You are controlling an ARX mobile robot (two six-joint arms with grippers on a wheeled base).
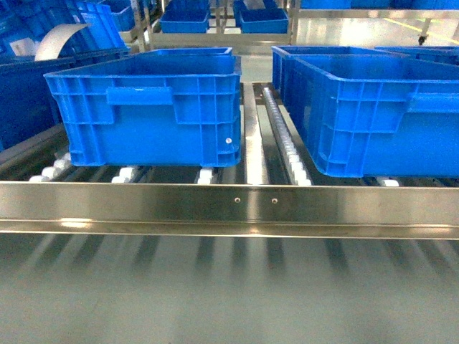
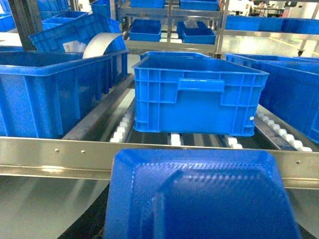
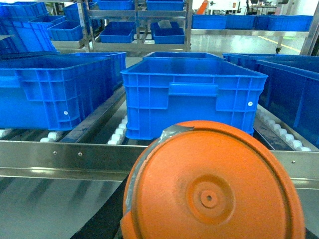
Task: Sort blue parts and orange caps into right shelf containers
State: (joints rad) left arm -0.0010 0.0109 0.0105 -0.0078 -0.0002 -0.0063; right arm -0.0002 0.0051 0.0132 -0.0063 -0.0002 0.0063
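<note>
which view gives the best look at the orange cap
The right wrist view: the orange cap fills the lower part of the picture, close to the lens, its round face and centre dimple plain. The head view shows only containers on the shelf, no cap. The left wrist view shows a blue part instead.

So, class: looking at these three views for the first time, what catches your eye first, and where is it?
An orange cap fills the bottom of the right wrist view, and a blue part fills the bottom of the left wrist view. Behind them, big blue containers sit on the steel shelf with its white rollers.
</note>
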